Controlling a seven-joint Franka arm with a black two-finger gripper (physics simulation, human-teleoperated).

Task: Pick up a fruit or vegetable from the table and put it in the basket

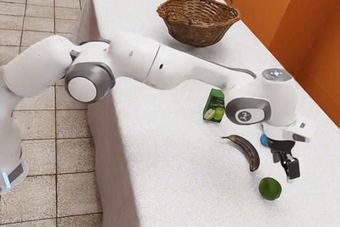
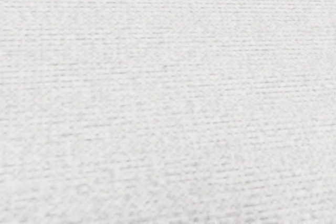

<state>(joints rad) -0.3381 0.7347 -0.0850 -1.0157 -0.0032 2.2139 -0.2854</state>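
With the gripper (image 1: pixel 287 166) positioned over the white tablecloth (image 1: pixel 170 168), near the lime (image 1: pixel 270 188) and the banana (image 1: pixel 246 151), its open or closed state cannot be determined; both fruits rest on the cloth, well apart from the wicker basket (image 1: pixel 199 25).

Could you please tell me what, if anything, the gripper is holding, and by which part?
Nothing is held: the gripper has nothing between its jaws, and the banana and green fruit lie on the table.
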